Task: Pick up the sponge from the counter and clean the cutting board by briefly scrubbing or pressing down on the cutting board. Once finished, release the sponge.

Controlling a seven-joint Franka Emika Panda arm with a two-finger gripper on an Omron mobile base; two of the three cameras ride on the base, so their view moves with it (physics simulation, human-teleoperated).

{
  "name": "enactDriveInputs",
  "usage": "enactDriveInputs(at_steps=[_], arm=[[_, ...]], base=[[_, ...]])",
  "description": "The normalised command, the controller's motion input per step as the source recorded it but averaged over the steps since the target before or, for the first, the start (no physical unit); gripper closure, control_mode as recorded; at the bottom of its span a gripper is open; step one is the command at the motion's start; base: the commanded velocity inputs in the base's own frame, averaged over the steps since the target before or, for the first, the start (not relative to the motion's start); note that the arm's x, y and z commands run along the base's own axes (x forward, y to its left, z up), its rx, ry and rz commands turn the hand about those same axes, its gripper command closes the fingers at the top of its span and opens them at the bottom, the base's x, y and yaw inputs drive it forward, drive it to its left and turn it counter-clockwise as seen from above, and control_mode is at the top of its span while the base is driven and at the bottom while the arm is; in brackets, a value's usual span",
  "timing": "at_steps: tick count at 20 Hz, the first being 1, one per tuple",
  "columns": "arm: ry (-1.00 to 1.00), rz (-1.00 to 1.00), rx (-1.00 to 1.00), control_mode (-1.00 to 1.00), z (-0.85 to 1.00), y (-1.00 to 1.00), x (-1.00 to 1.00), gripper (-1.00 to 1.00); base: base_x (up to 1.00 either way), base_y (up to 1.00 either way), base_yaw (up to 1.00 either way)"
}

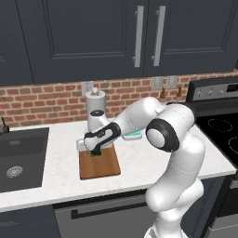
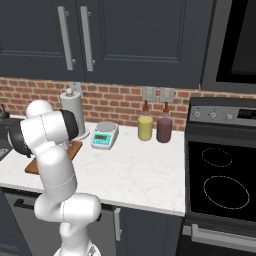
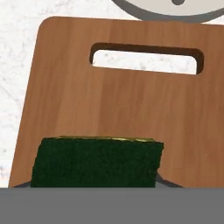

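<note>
Hand view: the two-finger gripper (image 1: 96, 151) grasps the small dark green rectangular sponge (image 3: 97, 162) directly over the brown wooden cutting board (image 3: 127, 105), the sponge's long axis running crosswise to the board's, whose slot-handle end points away toward the wall.

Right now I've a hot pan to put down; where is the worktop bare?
Widest bare stretch of white speckled counter: between the small white scale and the black stovetop, before the yellow jar and maroon jar. Crowded: the brown wooden cutting board, where the claw presses the dark green sponge.
</note>
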Motion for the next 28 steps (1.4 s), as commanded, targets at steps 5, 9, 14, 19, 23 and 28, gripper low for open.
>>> enactDriveInputs(at_steps=[5,9,14,19,23,28], arm=[[0.1,0.0,0.0,-1.0,-0.22,0.3,-0.2,1.0],[0.11,0.0,0.0,-1.0,-0.52,0.22,-0.41,1.0],[0.02,0.0,-0.04,-1.0,-0.94,0.38,-0.38,1.0],[-0.05,0.0,-0.07,-1.0,-1.0,0.38,-0.43,1.0],[0.0,-0.04,-0.01,-1.0,-0.59,0.04,-0.19,1.0],[0.0,-0.07,0.0,-1.0,-0.21,0.0,0.0,1.0]], base=[[0.0,0.0,0.0],[0.0,0.0,0.0],[0.0,0.0,0.0],[0.0,0.0,0.0],[0.0,0.0,0.0],[0.0,0.0,0.0]])
